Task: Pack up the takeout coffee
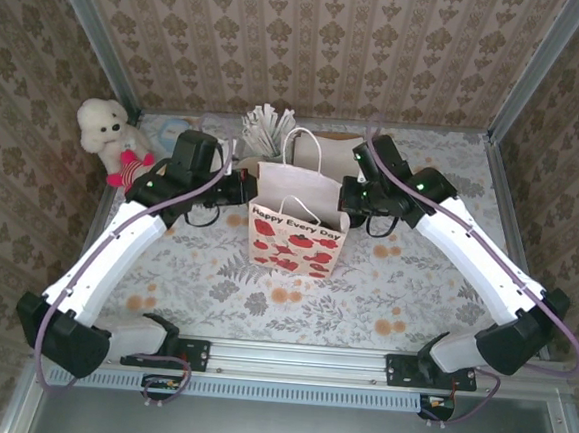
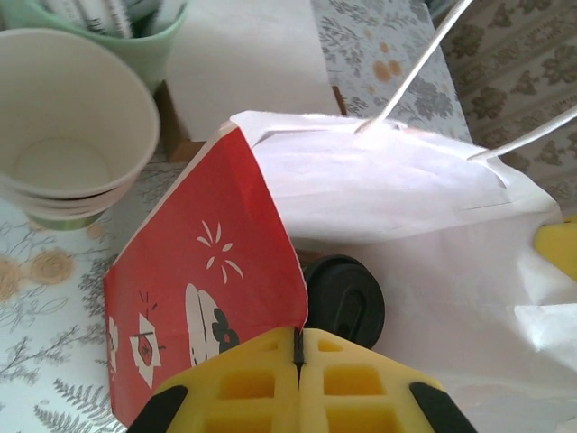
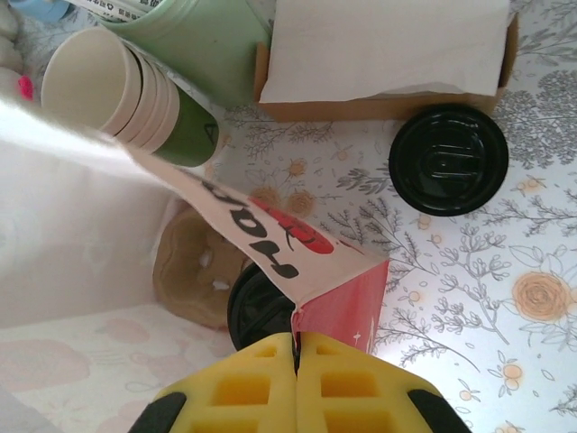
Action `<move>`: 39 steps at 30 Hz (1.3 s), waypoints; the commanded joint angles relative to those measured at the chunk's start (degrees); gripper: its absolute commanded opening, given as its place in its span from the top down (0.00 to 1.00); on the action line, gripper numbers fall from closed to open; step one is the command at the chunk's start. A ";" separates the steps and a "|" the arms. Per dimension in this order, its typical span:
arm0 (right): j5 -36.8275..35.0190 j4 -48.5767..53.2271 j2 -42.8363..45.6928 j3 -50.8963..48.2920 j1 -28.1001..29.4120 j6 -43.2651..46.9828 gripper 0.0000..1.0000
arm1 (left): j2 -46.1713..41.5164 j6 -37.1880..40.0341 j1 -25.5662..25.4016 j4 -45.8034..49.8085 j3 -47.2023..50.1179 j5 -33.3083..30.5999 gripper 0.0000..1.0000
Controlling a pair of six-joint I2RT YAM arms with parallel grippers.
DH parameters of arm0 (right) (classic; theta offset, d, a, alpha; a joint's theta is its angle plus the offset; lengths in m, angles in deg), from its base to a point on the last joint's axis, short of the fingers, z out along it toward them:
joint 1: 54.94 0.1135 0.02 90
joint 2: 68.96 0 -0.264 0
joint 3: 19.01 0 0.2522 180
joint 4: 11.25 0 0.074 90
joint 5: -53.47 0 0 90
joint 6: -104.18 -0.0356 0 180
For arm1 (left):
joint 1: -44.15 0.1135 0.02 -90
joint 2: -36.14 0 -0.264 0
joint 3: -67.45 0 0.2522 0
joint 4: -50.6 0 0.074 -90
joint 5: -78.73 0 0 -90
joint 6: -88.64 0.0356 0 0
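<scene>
- Left wrist view: left gripper (image 2: pixel 298 343), jaws pinched shut on the red side rim of the paper bag (image 2: pixel 207 271); takeout coffee (image 2: pixel 343 299) stands inside the bag.
- Opposite rim: right gripper (image 3: pixel 296 347), jaws clamped likewise.
- Risk: an uneven pull may tear the paper or tip the coffee.

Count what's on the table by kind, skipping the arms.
Paper bag: 1
Lidded coffee cup, bagged: 1
Brown pulp tray, bagged: 1
Empty-cup stack: 1
Loose black lid: 1
Napkin box: 1
Green holder: 1
Plush toy: 1
Blue item: 1
Total: 9
</scene>
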 commanded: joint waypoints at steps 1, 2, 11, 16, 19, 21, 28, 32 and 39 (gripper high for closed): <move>1.56 1.24 -1.41 1.55 -0.07 0.40 0.96 | -1.84 -2.37 1.30 -0.65 1.78 -2.52 0.92; 1.09 1.06 -1.46 1.33 -0.07 -0.12 0.95 | -2.10 -2.37 1.81 0.16 1.84 -2.46 0.88; 4.19 -3.64 -2.10 0.97 0.15 3.93 0.93 | -7.35 3.55 17.88 1.40 -0.05 8.44 0.37; 3.69 -4.59 -3.12 2.59 0.17 3.85 0.93 | -3.98 7.89 23.00 1.11 -5.77 5.37 0.30; 2.67 -4.28 -3.52 3.33 0.19 3.53 0.84 | 0.68 10.45 22.15 -1.41 -9.93 5.71 0.32; 1.85 -4.77 -2.73 3.26 0.11 3.98 0.72 | 3.38 13.24 20.10 -4.38 -11.57 5.06 0.33; -6.41 -21.15 9.69 -8.14 -0.16 7.01 0.24 | 12.97 22.17 16.29 -6.45 -18.73 1.05 0.34; -11.36 -33.72 17.04 -16.47 -0.16 6.98 0.01 | 17.29 24.51 14.85 -8.19 -20.81 -0.70 0.37; -16.84 -37.23 20.69 -19.43 -0.16 7.06 0.00 | 22.65 27.00 13.70 -11.83 -22.77 3.37 0.51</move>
